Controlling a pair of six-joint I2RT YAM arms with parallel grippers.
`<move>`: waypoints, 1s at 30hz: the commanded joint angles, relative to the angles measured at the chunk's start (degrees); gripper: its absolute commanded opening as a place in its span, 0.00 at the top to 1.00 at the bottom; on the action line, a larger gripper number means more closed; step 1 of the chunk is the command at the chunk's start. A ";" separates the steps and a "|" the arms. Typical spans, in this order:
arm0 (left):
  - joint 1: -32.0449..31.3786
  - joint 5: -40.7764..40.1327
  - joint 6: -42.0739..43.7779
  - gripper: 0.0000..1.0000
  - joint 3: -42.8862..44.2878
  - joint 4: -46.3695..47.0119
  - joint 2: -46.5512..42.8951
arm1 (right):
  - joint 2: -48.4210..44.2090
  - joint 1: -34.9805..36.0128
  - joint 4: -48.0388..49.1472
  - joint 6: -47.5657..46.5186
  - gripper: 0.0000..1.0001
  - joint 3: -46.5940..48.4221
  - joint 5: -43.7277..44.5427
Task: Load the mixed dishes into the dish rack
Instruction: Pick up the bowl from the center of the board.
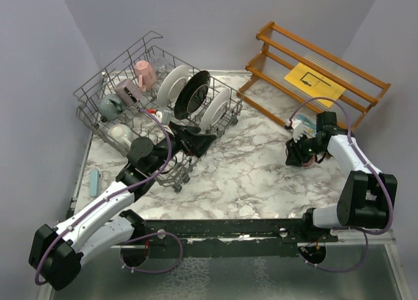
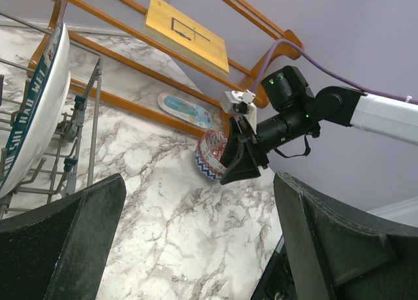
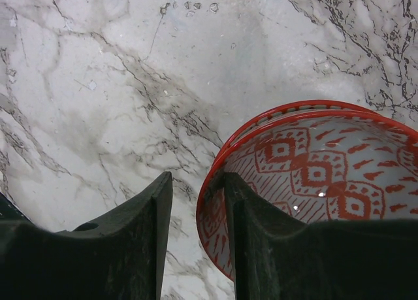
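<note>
While standing upright, bowl (image 2: 210,155) mouth faces up.

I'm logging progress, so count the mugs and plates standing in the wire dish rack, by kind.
Mugs: 4, pink mug, mauve mug, grey-teal mug, cream mug.
Plates: 3, white plate, black-rimmed plate, second white plate.
Total: 7 in the dish rack.

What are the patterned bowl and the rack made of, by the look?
Patterned bowl: probably glazed ceramic; glossy, with specular glints on the red-on-white print. Dish rack: thin grey wire, likely coated or plated metal; the grid and upright tines show. The coating type cannot be told.
</note>
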 commanded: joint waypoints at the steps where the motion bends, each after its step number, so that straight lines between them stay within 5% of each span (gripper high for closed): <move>1: -0.16 -1.02 -0.04 0.02 0.35 1.49 -0.77 | -1.51 0.33 -2.71 0.56 0.65 2.67 -2.96; 17: -0.16 -0.63 -0.17 0.02 0.62 1.62 -0.53 | -1.97 0.37 -3.71 0.21 0.99 4.29 -2.68; 30: -0.14 7.62 2.88 0.03 0.79 8.79 2.28 | -4.65 0.37 -7.30 -2.97 0.99 11.97 -2.54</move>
